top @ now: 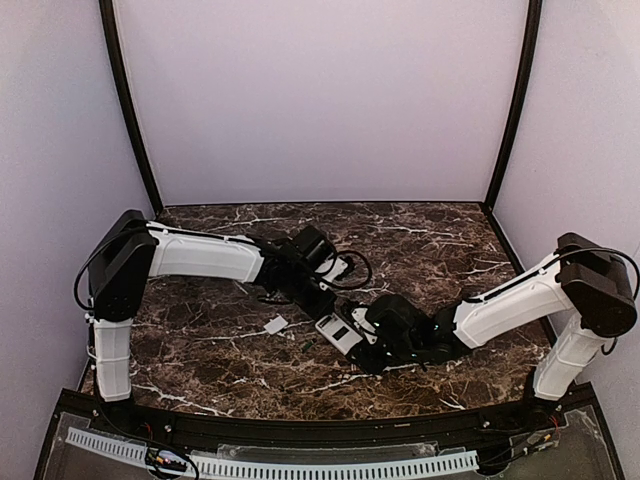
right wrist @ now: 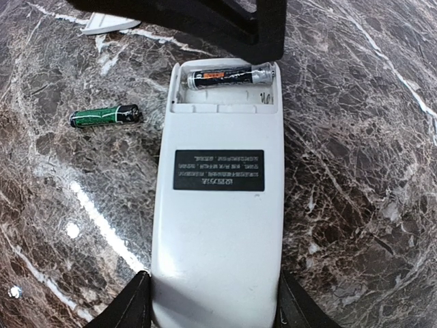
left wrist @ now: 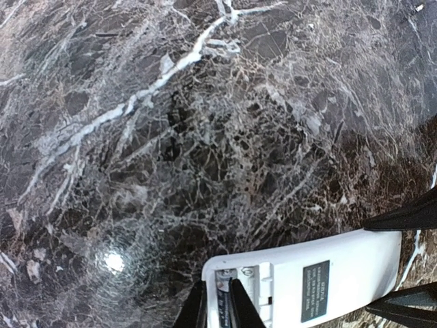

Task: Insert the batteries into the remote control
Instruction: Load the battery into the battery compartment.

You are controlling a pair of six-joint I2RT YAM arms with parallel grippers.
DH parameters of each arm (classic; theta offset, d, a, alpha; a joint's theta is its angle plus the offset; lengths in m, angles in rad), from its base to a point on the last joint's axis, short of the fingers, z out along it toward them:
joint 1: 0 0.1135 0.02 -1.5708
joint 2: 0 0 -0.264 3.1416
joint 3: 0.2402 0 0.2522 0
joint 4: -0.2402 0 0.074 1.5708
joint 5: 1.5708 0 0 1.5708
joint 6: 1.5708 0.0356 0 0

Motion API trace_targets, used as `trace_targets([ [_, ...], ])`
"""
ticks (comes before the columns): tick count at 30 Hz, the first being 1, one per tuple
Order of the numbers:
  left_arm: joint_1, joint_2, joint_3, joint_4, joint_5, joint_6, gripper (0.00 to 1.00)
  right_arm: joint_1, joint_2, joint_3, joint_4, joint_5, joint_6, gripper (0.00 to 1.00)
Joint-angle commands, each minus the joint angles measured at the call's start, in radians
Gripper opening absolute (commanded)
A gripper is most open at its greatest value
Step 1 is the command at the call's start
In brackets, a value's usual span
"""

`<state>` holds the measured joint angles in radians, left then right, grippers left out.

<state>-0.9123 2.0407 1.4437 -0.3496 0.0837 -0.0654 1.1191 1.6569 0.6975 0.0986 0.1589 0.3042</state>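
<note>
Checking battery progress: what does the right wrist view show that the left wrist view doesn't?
Only right wrist: a green battery loose on the marble. Both: one battery seated in the open compartment, the right gripper clamping the remote control, the left gripper at the compartment end, the remote's white back and dark label.

A polished marble table (right wrist: 355, 137), dark brown and veined in white, is shown gleaming under lamp glare at lower left. The remote control (right wrist: 218, 232) is moulded in smooth white plastic with a soft sheen and carries a matt black label (right wrist: 218, 170). The batteries (right wrist: 229, 76) are wrapped in glossy film, the green one (right wrist: 106, 116) at upper left included.
</note>
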Motion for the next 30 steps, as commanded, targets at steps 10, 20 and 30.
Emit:
trace_targets([
  [10,0.059,-0.059,-0.085,0.017,0.012,-0.261,0.39,0.013,0.032,-0.005,-0.189,0.026,-0.004,0.0],
  [20,0.066,-0.094,-0.178,0.13,0.081,-0.505,0.46,0.017,0.048,0.004,-0.193,0.056,0.023,0.0],
  [30,0.065,-0.102,-0.21,0.266,0.189,-0.558,0.6,0.024,0.05,0.003,-0.196,0.091,0.016,0.0],
])
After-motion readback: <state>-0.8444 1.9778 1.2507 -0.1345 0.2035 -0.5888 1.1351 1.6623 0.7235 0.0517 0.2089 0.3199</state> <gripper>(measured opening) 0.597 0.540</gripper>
